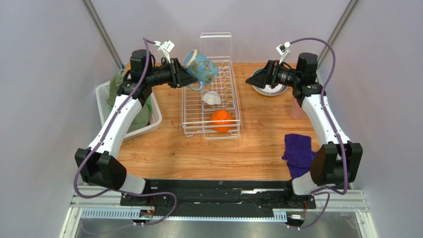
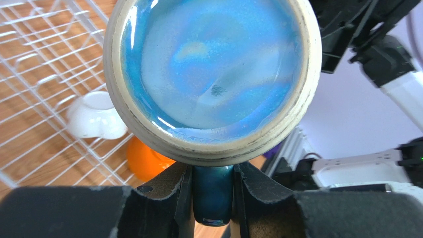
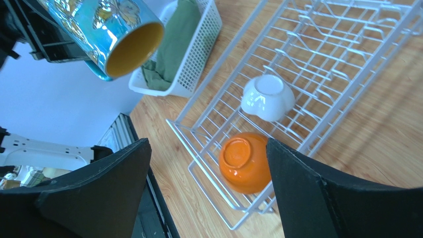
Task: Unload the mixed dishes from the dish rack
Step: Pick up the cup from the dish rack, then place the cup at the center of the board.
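Note:
My left gripper (image 1: pixel 184 79) is shut on the handle of the blue patterned mug (image 1: pixel 201 67) and holds it tilted in the air above the far left of the dish rack (image 1: pixel 237 101). In the left wrist view the handle (image 2: pixel 212 196) sits between the pads under the mug's base (image 2: pixel 211 74). The small white cup (image 1: pixel 212 97) and the orange bowl (image 1: pixel 221 120) lie upside down in the rack. My right gripper (image 1: pixel 254 79) is open and empty above the dark-rimmed white plate (image 1: pixel 268 90). The pink cup (image 1: pixel 297 110) stands on the table by the right arm. I see no pale yellow plate.
A white slatted basket (image 1: pixel 103 99) holding a green cloth (image 1: pixel 136 116) stands at the left. A purple cloth (image 1: pixel 298 148) lies at the near right. The rack's white wire frame stands upright at its far end. The right wrist view shows the mug (image 3: pixel 106 29), cup (image 3: pixel 268 96) and bowl (image 3: pixel 246 163).

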### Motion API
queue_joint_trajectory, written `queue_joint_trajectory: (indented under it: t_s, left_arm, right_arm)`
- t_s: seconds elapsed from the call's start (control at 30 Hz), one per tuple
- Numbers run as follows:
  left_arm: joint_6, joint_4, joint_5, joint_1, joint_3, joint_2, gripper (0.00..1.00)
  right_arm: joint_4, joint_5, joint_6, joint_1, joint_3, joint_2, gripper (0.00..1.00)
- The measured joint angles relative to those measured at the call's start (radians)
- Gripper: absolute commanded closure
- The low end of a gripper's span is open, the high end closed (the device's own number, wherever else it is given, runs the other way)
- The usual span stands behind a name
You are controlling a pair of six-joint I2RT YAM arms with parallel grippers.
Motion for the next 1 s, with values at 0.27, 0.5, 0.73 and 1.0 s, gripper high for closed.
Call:
queue_joint_trajectory:
  t_s: [0.27, 0.5, 0.73, 1.0]
  left_arm:
    - [-0.253, 0.295, 0.087, 0.001, -0.142, -0.019, 1.00]
    - [-0.460, 0.551, 0.117, 0.001, -0.235, -0.019, 1.00]
    - [-0.639, 0.774, 0.134, 0.001, -0.302, -0.019, 1.00]
    - [-0.730, 0.913, 0.143, 0.001, -0.347, -0.019, 1.00]
  right_arm:
    - [0.238, -0.006, 0.163, 0.063, -0.010, 0.005, 0.02]
    - [0.345, -0.002, 0.227, 0.138, -0.010, 0.049, 0.02]
    - [0.421, 0.017, 0.277, 0.179, -0.007, 0.106, 0.07]
    - [0.480, 0.042, 0.330, 0.212, 0.035, 0.156, 0.12]
